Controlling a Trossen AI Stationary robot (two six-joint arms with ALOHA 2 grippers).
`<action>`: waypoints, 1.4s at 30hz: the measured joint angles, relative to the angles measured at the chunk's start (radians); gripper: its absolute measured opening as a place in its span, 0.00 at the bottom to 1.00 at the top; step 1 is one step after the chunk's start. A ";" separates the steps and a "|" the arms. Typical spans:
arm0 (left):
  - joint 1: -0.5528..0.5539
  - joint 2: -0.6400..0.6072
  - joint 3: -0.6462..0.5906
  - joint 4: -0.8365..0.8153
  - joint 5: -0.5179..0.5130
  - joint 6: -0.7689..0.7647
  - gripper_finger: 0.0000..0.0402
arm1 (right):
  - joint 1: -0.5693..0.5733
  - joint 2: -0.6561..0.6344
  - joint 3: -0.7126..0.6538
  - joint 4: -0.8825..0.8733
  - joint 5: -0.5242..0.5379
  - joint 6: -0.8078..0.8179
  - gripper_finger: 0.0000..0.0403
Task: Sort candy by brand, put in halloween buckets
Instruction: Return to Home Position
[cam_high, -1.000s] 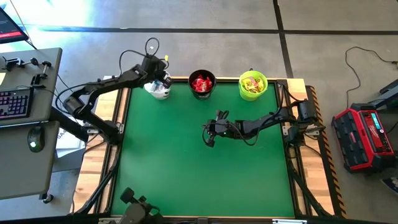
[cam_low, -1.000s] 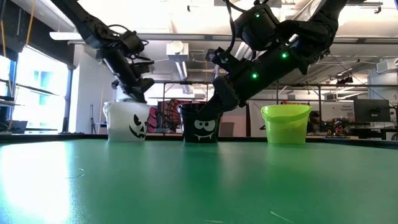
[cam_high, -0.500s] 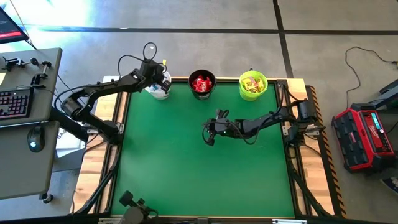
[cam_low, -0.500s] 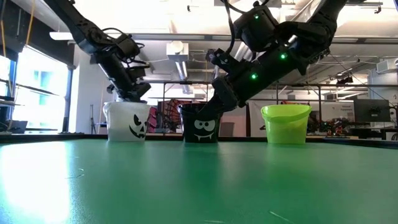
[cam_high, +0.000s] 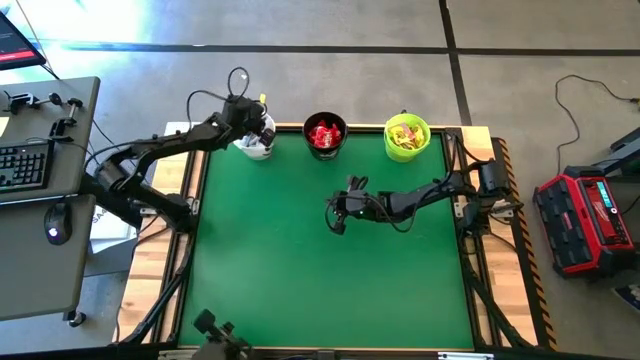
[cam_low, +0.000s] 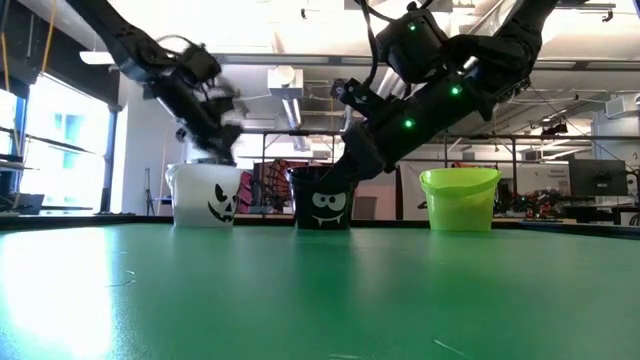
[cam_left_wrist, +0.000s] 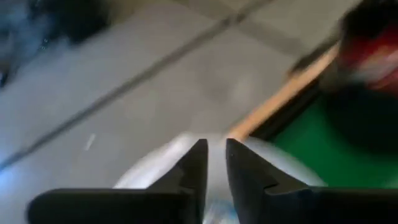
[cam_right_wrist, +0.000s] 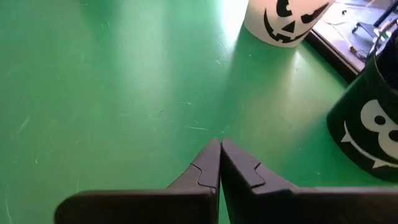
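Up at the far edge of the green table (cam_high: 300, 290) stand three buckets in a row: the white bucket (cam_high: 255, 149) on the left arm's side, the black bucket (cam_high: 325, 142) in the middle and the green bucket (cam_high: 407, 142) nearest the right arm. Red candy (cam_high: 324, 131) fills the black bucket, and yellow and pink candy (cam_high: 406, 134) lies in the green one. What the white bucket holds is hidden by the left gripper (cam_left_wrist: 215, 146), which hangs right over its mouth with its jaws a narrow slit apart and nothing between them. The right gripper (cam_right_wrist: 220, 144) hovers low over the bare middle of the table, well apart from the buckets, its jaws pressed together on nothing. No candy lies loose on the table
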 joint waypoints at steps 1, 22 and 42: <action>-0.009 -0.024 -0.021 0.060 0.028 0.000 0.10 | -0.003 0.000 0.000 0.000 -0.012 -0.017 0.00; -0.240 -0.438 -0.390 0.437 0.344 0.030 0.00 | -0.210 -0.234 -0.128 0.028 -0.440 -0.119 0.00; -0.328 -0.500 -0.490 0.550 0.419 0.017 0.00 | -0.241 -0.855 -0.616 0.090 -0.324 -0.043 0.00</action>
